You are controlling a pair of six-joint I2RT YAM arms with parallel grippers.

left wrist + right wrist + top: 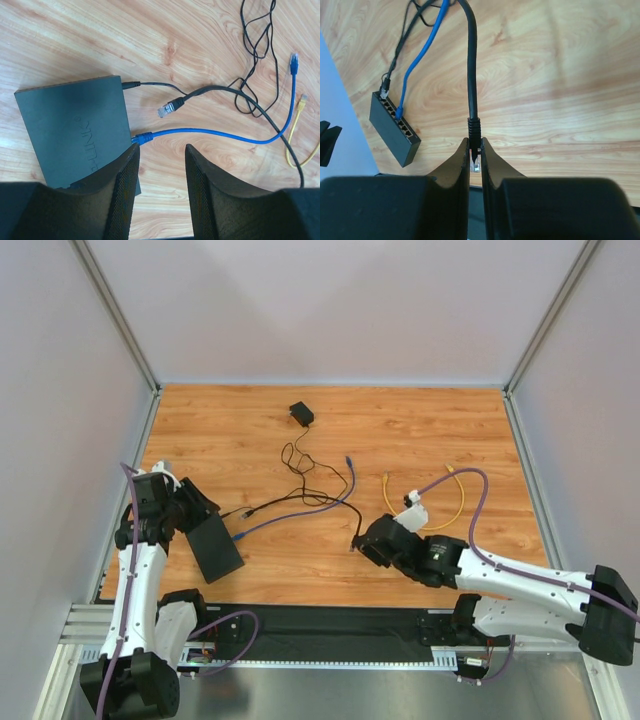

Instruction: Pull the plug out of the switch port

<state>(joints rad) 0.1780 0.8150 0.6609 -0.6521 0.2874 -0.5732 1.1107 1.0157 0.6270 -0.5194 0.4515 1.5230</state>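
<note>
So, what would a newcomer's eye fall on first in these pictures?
Most likely the right gripper, shut on the clear plug of a thick black cable, near the front middle of the table. Then the flat black switch at the left: a blue cable is plugged into its edge, a loose black plug lies just beside it, and the open left gripper hangs over it.

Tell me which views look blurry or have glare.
Top external: even light, sharp, faint shadows. Left wrist: switch and blue cable crisp, the left gripper soft at the lens. Right wrist: pale sheen on the tabletop, right gripper blurred, black plug clear.
</note>
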